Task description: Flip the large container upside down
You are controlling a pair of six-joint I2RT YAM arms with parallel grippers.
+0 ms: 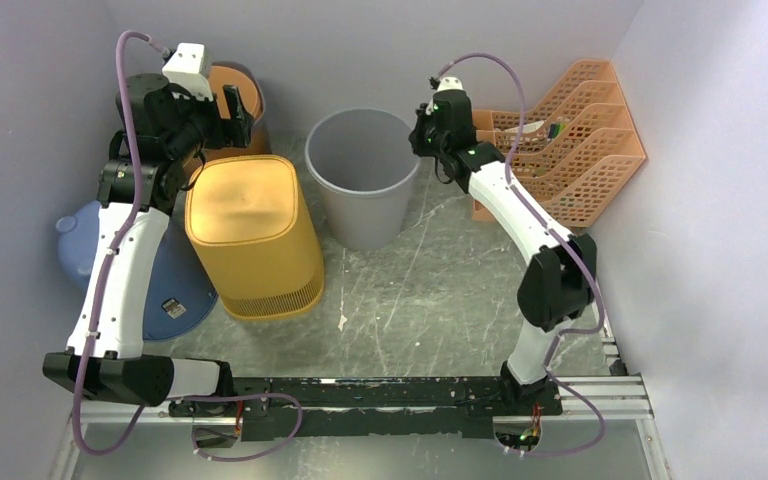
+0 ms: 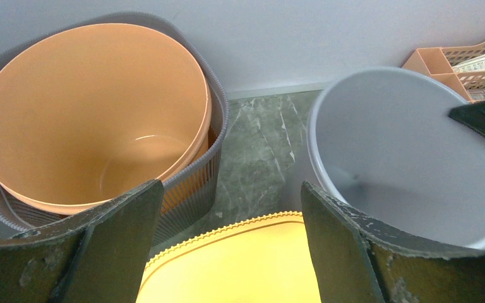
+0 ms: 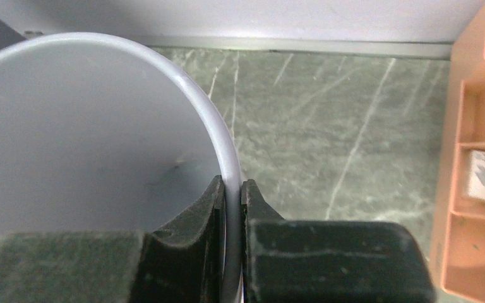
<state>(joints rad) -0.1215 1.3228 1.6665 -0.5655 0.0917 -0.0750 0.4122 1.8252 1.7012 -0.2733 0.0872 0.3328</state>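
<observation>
A large grey bin [image 1: 363, 150] stands upright, mouth up, at the back middle of the table. It also shows in the left wrist view [image 2: 404, 158] and the right wrist view [image 3: 69, 126]. My right gripper [image 1: 422, 135] [image 3: 232, 189] is shut on the bin's right rim, one finger inside and one outside. My left gripper [image 1: 222, 118] [image 2: 230, 186] is open and empty, hovering above the far edge of a yellow container [image 1: 250, 230] [image 2: 240, 265] that stands with its flat base up.
An orange bucket [image 1: 240, 85] [image 2: 101, 107] nested in a grey ribbed basket [image 2: 218, 126] stands at the back left. A blue round lid [image 1: 175, 280] lies at the left. An orange file rack [image 1: 570, 140] [image 3: 480, 158] stands at the right wall.
</observation>
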